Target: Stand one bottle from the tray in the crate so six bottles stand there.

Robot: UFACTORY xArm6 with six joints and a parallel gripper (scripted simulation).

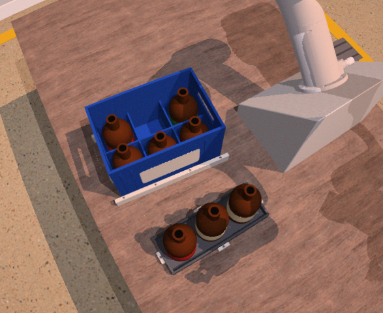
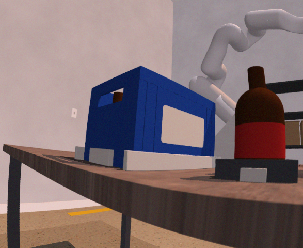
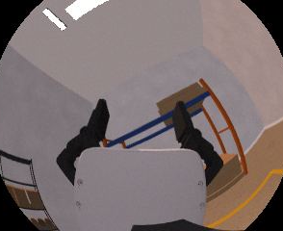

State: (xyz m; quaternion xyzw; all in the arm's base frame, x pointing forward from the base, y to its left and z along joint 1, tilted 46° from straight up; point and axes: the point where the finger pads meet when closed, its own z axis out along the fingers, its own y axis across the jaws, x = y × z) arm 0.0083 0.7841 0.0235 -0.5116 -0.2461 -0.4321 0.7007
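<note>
A blue crate (image 1: 157, 134) stands on the wooden table with several brown bottles upright in its cells. The back middle cell (image 1: 148, 124) is empty. A dark tray (image 1: 209, 230) in front of it holds three upright brown bottles: one with a red band (image 1: 179, 241), and two with cream bands (image 1: 213, 220) (image 1: 245, 203). In the exterior view the red-banded bottle (image 2: 259, 117) hides the others on the tray (image 2: 256, 170), beside the crate (image 2: 148, 120). My gripper (image 3: 141, 108) is open and empty, raised and facing the room's wall and shelves, away from the table.
The arm's grey base block (image 1: 306, 111) sits right of the crate. Pale rails (image 1: 171, 180) border the crate's front, and small pale clips sit at the tray's edges. Shelving with boxes (image 2: 301, 128) stands behind the table.
</note>
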